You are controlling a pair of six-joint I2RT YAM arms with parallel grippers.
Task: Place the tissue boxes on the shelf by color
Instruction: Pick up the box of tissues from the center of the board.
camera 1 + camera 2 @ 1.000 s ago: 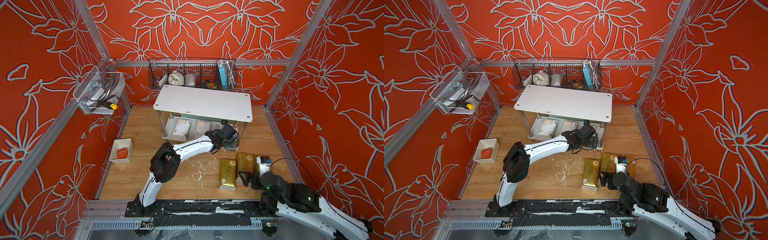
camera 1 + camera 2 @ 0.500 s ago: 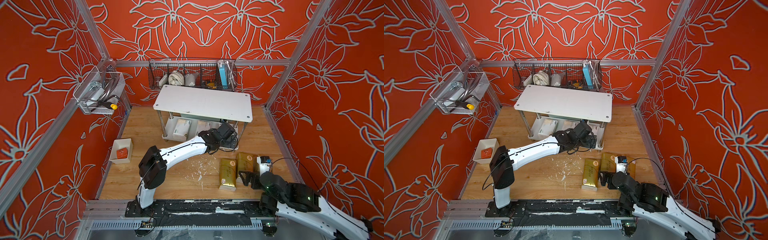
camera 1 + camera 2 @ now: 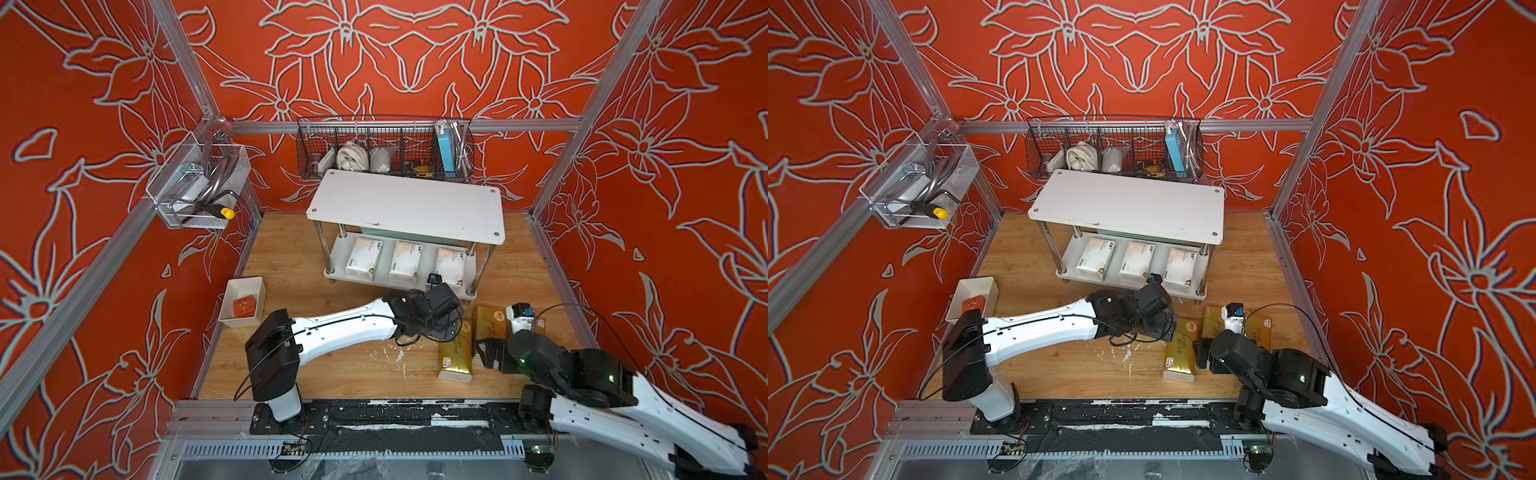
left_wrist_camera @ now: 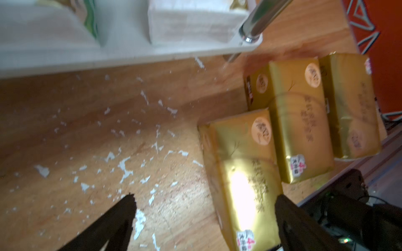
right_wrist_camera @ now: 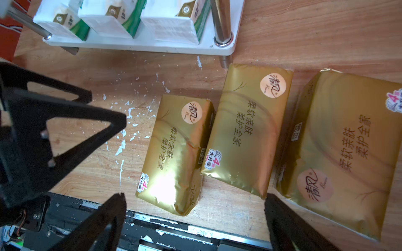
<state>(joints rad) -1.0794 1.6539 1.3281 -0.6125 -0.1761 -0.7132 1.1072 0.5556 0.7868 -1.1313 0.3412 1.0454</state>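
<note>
The white two-tier shelf [image 3: 407, 203] stands at the back of the wooden floor. Three white tissue boxes [image 3: 405, 262] sit side by side on its lower tier; its top is bare. Three gold tissue boxes lie on the floor in front of the shelf's right end: one nearest the front [image 3: 456, 353], one in the middle [image 5: 248, 134], one at the right [image 5: 339, 147]. My left gripper [image 4: 204, 200] is open and well above the floor beside the nearest gold box [image 4: 241, 173], holding nothing. My right gripper [image 5: 195, 197] hovers open over the front ends of the gold boxes.
A black wire basket [image 3: 384, 147] hangs on the back wall above the shelf. A clear bin [image 3: 195, 187] is fixed to the left wall. A small white tray [image 3: 235, 309] with an orange block lies at the floor's left edge. A black rail [image 3: 415, 411] borders the front.
My left arm has drawn back from the shelf's lower tier toward the front, bringing its open gripper near the gold boxes. The right arm has barely moved.
</note>
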